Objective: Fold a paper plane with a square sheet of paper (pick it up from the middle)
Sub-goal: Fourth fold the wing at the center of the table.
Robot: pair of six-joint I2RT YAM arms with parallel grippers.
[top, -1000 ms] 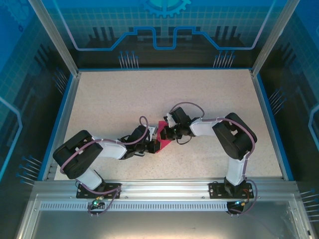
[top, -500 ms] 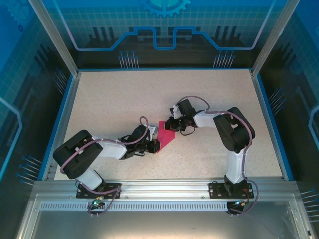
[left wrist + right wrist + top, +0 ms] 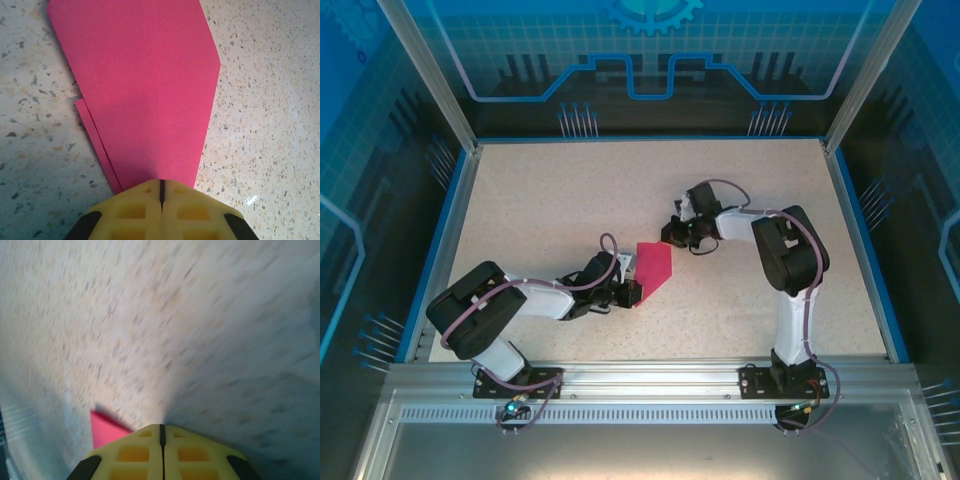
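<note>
The magenta-pink paper (image 3: 654, 268), folded into a tapering layered shape, lies flat on the speckled table (image 3: 550, 200) near the middle. In the left wrist view the paper (image 3: 145, 85) spreads away from my left gripper (image 3: 161, 183), with a second layer's edge showing along its left side. My left gripper (image 3: 632, 290) is shut, its yellow tips resting on the paper's narrow near end. My right gripper (image 3: 672, 236) is shut and holds nothing, just off the paper's far right corner. The blurred right wrist view has one paper corner (image 3: 106, 429) left of my right gripper (image 3: 161, 428).
Blue rails (image 3: 448, 235) border the table on the left, right and far sides. The aluminium beam (image 3: 650, 380) with both arm bases runs along the near edge. Bare tabletop stretches behind and to either side of the paper.
My right gripper has pulled back off the paper, moving up and to the right, and more of the paper now shows. The left gripper and the paper have stayed put.
</note>
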